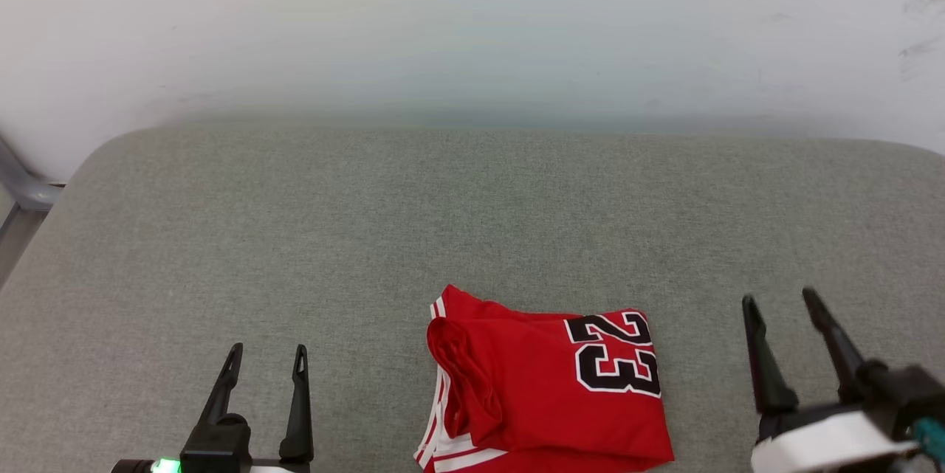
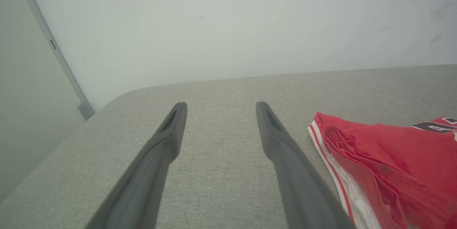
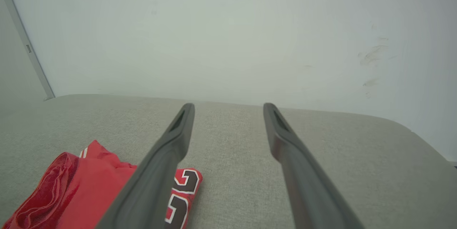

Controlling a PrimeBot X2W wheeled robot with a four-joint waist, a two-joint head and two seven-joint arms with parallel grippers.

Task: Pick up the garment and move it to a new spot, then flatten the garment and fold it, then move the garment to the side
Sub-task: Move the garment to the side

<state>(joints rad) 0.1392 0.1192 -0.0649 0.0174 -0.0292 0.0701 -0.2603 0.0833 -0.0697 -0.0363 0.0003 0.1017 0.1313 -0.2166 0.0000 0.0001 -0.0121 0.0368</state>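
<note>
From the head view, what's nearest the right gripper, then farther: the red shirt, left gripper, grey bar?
1. red shirt, beside the right gripper, on its left
2. left gripper, past the shirt
3. grey bar, far left edge

Head cam: high up, looks forward and down onto the grey fabric desk [image 1: 472, 222], with the pale wall [image 1: 472, 15] behind. Both sets of jaws sit at its bottom edge, garment [image 1: 546, 384] between them. Left wrist cam: low, close over the desk, faces along the left jaws toward the wall, garment just to their right. Right wrist cam: same low angle along the right jaws, garment to their left, partly hidden by them. All three views share the garment, the desk top and the wall.
</note>
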